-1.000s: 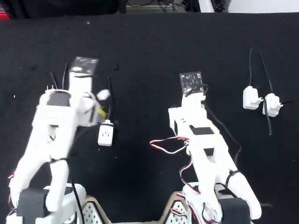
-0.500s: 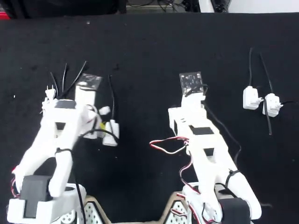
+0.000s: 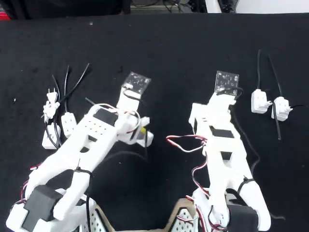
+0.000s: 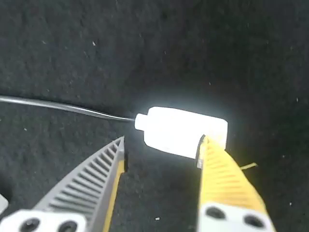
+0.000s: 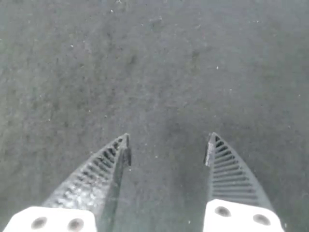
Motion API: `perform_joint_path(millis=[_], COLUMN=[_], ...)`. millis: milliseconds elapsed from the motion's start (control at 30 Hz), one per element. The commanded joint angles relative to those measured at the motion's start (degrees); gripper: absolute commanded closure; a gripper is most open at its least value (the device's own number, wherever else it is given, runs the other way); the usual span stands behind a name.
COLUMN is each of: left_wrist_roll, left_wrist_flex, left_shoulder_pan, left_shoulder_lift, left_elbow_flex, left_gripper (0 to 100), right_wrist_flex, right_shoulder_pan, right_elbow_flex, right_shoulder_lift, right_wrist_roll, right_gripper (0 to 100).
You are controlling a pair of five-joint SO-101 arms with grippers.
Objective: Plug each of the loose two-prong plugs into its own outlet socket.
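A white plug block (image 4: 181, 129) with a thin black cable lies on the black cloth just past the tips of my left gripper (image 4: 161, 145). That gripper is open, and its yellow finger (image 4: 219, 169) touches one end of the block. From above, the same block (image 3: 146, 138) sits near the table's middle beside the left arm's head. Loose white plugs (image 3: 50, 102) and socket blocks (image 3: 67, 123) lie in a cluster at the left. My right gripper (image 5: 166, 145) hangs open above bare cloth.
Two white plug-and-socket pairs (image 3: 259, 101) (image 3: 281, 108) with black cables lie at the right, close to the right arm. Red and white wires (image 3: 186, 144) loop between the arms. The far edge of the black cloth (image 3: 159, 43) is bare.
The left arm has swung right from the left cluster toward the middle, and the white block has moved right with it. The right arm has shifted slightly right.
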State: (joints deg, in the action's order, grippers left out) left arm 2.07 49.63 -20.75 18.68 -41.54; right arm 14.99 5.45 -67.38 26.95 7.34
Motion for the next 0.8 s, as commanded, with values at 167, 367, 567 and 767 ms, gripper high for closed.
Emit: perform_joint_path(millis=[167,367,567,767], left_wrist_roll=[-2.11,-6.68,-13.98,-20.22], left_wrist_flex=[-4.31,-14.42,-11.69,5.36], left_shoulder_pan=[11.56,17.54,21.49,24.57], left_shoulder_lift=[-0.53,-10.29,-21.45,-23.21], left_elbow_flex=[8.84,8.04,14.29,19.21], left_gripper=[76,76,76,76], right_wrist_flex=[-1.49,-1.49,-1.49,-1.49], right_shoulder_pan=[0.35,-0.44,-0.35,-0.35], right_elbow_flex=[3.21,2.95,2.86,3.03], right_shoulder_lift=[1.27,1.27,1.27,1.27], right_wrist_roll=[0.53,0.53,0.53,0.53], right_gripper=[75.8,75.8,75.8,75.8])
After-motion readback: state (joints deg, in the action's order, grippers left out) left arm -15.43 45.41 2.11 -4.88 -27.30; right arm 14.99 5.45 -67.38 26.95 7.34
